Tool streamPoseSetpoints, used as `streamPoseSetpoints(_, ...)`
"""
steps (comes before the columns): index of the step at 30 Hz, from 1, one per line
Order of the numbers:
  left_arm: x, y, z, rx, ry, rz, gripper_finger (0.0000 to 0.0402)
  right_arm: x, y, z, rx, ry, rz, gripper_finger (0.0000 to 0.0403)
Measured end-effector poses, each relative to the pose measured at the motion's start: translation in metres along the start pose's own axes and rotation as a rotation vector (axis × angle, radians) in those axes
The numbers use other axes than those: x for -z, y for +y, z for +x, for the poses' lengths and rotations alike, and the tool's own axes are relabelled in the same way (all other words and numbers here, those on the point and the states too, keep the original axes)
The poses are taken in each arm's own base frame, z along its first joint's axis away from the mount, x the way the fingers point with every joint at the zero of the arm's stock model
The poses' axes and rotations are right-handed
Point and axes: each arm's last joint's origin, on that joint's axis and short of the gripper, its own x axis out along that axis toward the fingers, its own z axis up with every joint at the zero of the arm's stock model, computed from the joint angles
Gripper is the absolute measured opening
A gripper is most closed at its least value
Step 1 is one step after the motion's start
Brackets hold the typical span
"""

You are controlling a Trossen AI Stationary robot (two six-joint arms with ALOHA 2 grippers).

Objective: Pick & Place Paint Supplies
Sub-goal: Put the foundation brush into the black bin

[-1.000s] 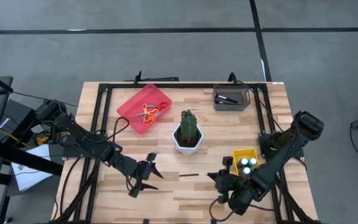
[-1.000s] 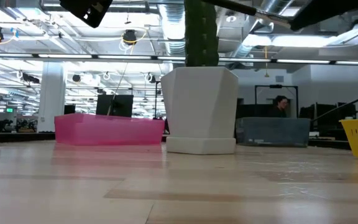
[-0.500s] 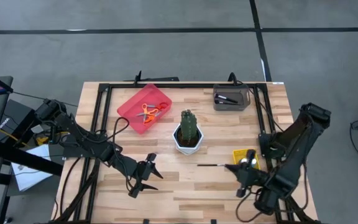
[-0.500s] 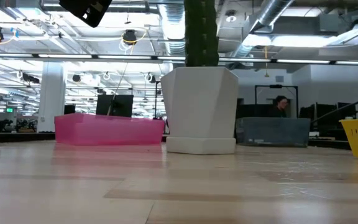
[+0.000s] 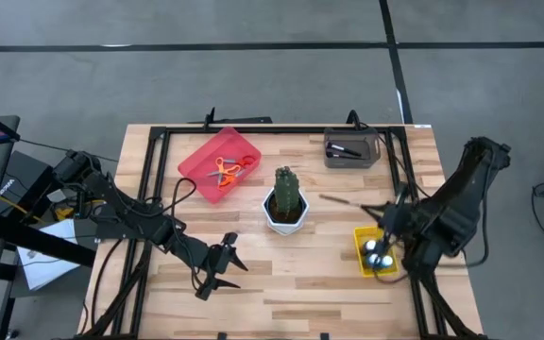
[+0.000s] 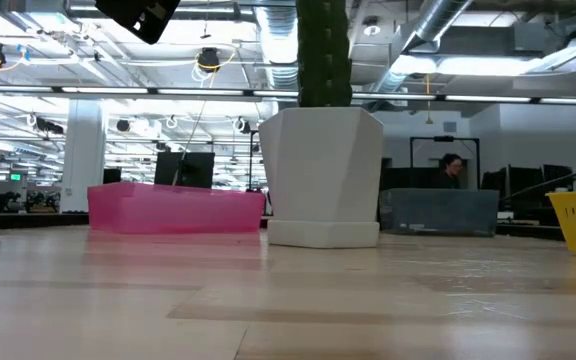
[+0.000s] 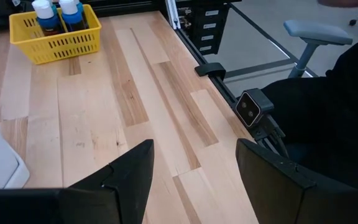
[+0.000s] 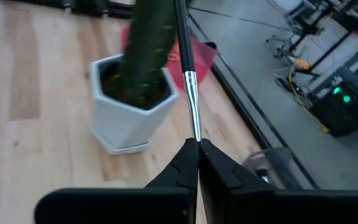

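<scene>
Carrying a paintbrush (image 8: 190,93), the right gripper (image 8: 197,148) has its fingers clenched on the metal ferrule end, the dark handle pointing out toward the cactus (image 5: 287,188) in its white pot (image 5: 284,215). We note the change over the last second: the brush was low over the front of the table, to the left of the yellow basket (image 5: 364,236); now, in the high view, it hangs in the air between the cactus and the right rail, farther back, with the right arm swung up and rearward. We judge the brush is bound for the grey bin (image 5: 350,151) at the back right, where another brush already lies. Blue paint bottles (image 7: 50,14) stand in the yellow basket; orange scissors (image 5: 226,171) lie in the red tray (image 5: 199,157). The left gripper (image 7: 194,163) waits over the front left of the table, fingers apart, grasping nothing. The risk we see is the long handle brushing the cactus.
</scene>
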Motion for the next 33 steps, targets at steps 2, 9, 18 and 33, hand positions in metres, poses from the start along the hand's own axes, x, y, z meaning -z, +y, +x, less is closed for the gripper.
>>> streamPoseSetpoints(2, 0.0, 0.0, 0.0, 0.0, 0.0, 0.0, 0.0222, -0.002, -0.014, 0.0, 0.012, 0.002, 0.031, 0.0)
streamPoseSetpoints(9, 0.0, 0.0, 0.0, 0.001, 0.0, 0.022, 0.0222, -0.005, -0.057, 0.001, 0.052, 0.005, 0.101, 0.0)
streamPoseSetpoints(18, 0.0, 0.001, 0.0, 0.001, 0.0, 0.026, 0.0222, -0.021, -0.111, -0.007, 0.091, 0.033, 0.165, 0.0)
streamPoseSetpoints(33, 0.0, 0.002, 0.0, -0.009, -0.001, 0.034, 0.0222, -0.121, -0.185, -0.039, 0.186, 0.008, 0.123, 0.0)
